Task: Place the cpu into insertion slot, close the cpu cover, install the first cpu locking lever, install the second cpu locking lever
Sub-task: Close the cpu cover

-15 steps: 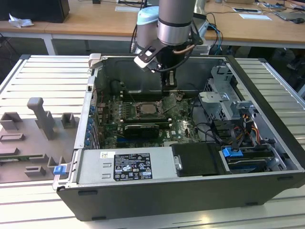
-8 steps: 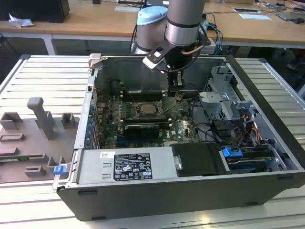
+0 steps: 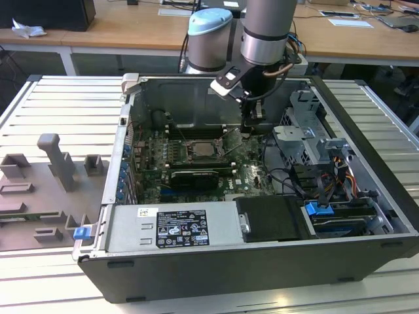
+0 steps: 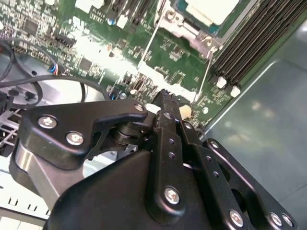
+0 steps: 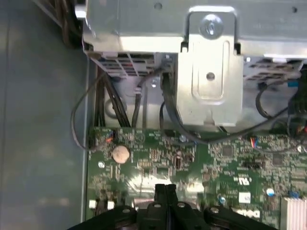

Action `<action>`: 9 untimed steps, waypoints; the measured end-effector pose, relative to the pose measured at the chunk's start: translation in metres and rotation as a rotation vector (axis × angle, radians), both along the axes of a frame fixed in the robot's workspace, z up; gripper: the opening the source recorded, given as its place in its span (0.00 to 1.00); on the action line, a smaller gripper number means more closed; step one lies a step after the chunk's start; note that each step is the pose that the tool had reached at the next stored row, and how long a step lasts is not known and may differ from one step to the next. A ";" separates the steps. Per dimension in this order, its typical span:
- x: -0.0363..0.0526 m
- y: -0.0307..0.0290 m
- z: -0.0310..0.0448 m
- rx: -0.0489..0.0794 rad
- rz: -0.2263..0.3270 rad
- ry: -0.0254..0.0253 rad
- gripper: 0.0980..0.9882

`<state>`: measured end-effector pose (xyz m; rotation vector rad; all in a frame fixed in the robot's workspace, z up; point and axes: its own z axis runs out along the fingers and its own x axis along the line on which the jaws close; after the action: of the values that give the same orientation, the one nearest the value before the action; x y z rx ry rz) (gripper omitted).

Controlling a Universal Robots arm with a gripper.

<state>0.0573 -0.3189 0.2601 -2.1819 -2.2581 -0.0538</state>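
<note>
the arm (image 3: 265, 29) comes down from the upper middle of the exterior view into the open computer case (image 3: 366, 150), its wrist pointing almost straight down. the gripper (image 3: 251, 129) hangs just above the green motherboard (image 3: 252, 173), a little toward the exterior view's right of the socket area, near the drive cage (image 3: 298, 134).

in the first wrist view the two black fingertips (image 5: 160, 188) sit pressed together with only a thin seam between them. they grip nothing, and they hover over the board close to a round coin battery (image 5: 120, 153). in the second wrist view the closed gripper (image 4: 165, 98) points at the board beside the memory slots (image 4: 254, 43).

the cpu (image 3: 205, 149) lies flat in the insertion slot (image 3: 192, 143) near the middle of the exterior view, apart from the gripper. in the second wrist view its pale metal top (image 4: 211, 9) shows, with the silvery cpu cover (image 4: 182, 26) lying around it. two thin wire levers (image 4: 147, 45) angle out from the socket's corners and seem lifted off the board. whether either is latched i cannot tell.
</note>
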 end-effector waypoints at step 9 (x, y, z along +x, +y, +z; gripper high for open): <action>0.0072 0.0006 -0.0122 0.000 0.000 0.0150 0.01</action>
<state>0.0645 -0.3183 0.2479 -2.1746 -2.2505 -0.0373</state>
